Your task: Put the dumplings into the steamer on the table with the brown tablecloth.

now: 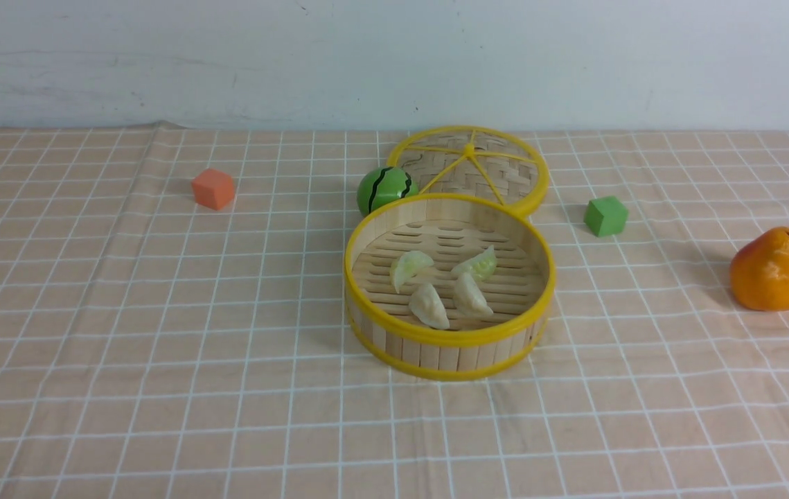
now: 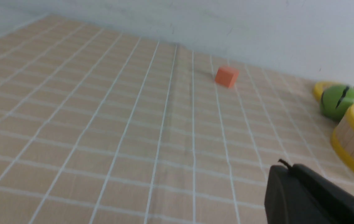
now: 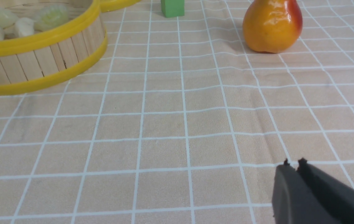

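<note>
Altogether four dumplings lie on the slatted floor of the one steamer (image 1: 449, 287): two pale green dumplings (image 1: 411, 267) toward the back and two beige dumplings (image 1: 429, 305) nearer the front, close together. The steamer stands mid-table on the brown cloth (image 1: 124, 312). Just behind it a flat woven lid (image 1: 498, 170) with yellow spokes lies on the cloth, and a small striped melon (image 1: 385, 188) sits beside the steamer's back left rim. One orange cube (image 1: 213, 188) stands well off to the left, one green cube (image 1: 605, 215) to the right, and one pear (image 1: 773, 269) farther right. Neither arm shows in the front view. Each wrist view shows its gripper low over bare cloth: the left gripper (image 2: 284, 166) is pressed closed, empty; the right gripper (image 3: 293, 162) is likewise closed on nothing.
</note>
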Robot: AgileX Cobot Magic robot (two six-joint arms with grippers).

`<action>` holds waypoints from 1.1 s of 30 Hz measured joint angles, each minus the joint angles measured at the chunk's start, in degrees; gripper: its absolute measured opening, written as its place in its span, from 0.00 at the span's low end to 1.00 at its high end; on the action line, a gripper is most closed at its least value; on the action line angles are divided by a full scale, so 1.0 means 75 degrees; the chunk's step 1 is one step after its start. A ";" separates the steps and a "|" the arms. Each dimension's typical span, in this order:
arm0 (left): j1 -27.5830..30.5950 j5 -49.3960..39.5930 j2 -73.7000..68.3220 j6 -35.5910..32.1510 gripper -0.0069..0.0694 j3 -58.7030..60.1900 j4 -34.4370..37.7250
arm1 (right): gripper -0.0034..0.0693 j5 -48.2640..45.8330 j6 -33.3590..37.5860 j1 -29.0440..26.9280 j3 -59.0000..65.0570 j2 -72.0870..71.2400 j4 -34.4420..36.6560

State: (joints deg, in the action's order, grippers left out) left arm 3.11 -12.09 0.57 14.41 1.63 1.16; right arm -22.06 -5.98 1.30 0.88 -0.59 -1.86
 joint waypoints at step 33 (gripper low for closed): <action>0.0007 -0.1227 0.0000 -0.0112 0.07 0.0023 0.0053 | 0.15 0.0000 0.0047 0.0000 0.0000 0.0000 0.0000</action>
State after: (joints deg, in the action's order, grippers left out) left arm 3.16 -21.29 0.57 13.56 1.80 1.56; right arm -22.06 -5.63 1.30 0.88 -0.59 -1.86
